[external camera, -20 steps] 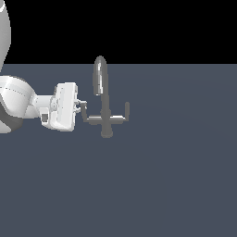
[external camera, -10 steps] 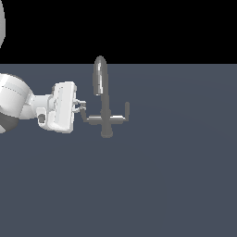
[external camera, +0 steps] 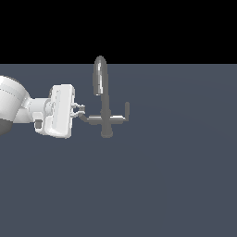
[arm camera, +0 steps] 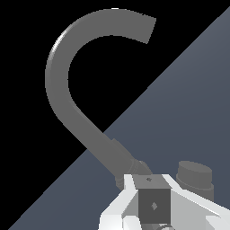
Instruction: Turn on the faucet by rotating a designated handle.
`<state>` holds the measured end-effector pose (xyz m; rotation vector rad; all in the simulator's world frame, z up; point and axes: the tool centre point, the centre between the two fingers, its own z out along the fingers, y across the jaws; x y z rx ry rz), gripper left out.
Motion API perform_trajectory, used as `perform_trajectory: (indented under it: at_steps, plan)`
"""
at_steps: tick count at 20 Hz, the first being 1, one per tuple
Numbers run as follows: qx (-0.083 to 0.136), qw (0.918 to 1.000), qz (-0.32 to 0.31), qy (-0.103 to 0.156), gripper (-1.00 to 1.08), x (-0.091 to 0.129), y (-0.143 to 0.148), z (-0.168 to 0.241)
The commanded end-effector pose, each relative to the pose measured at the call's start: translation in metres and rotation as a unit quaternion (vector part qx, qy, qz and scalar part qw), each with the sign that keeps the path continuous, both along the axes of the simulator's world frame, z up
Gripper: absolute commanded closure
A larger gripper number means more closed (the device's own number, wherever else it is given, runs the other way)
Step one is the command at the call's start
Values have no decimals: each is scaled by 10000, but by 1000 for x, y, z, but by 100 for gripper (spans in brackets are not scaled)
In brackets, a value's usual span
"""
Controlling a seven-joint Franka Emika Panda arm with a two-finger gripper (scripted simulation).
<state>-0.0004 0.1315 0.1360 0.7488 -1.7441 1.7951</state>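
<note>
Flat dark blue-grey bench (external camera: 176, 185) is seen under everything. White Panda arm (external camera: 18, 109) is extended from exterior view's left, w/ its white gripper (external camera: 79, 111) levelled at the crossbar. Small grey metal faucet w/ tall arched gooseneck spout (external camera: 104, 99) is stood upright near bench centre. Short thin grey metal rod handle (external camera: 84, 118) on exterior view's left end of crossbar is met by gripper tips; jaws are set narrow, though a firm hold on it cannot be told. Twin lever (external camera: 127, 110) is left upright, apart.
</note>
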Motion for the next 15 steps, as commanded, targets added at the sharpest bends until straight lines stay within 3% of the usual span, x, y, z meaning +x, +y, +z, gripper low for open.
perform_trajectory:
  at_steps: [1, 5, 6, 15]
  plan:
    - [-36, 10000, -28, 73, 108, -15, 0, -6]
    - [-37, 10000, -31, 71, 108, -25, 0, -10]
    - [-3, 10000, -21, -42, 108, -14, -1, -1]
    - [-35, 10000, -32, 61, 108, -40, -1, -53]
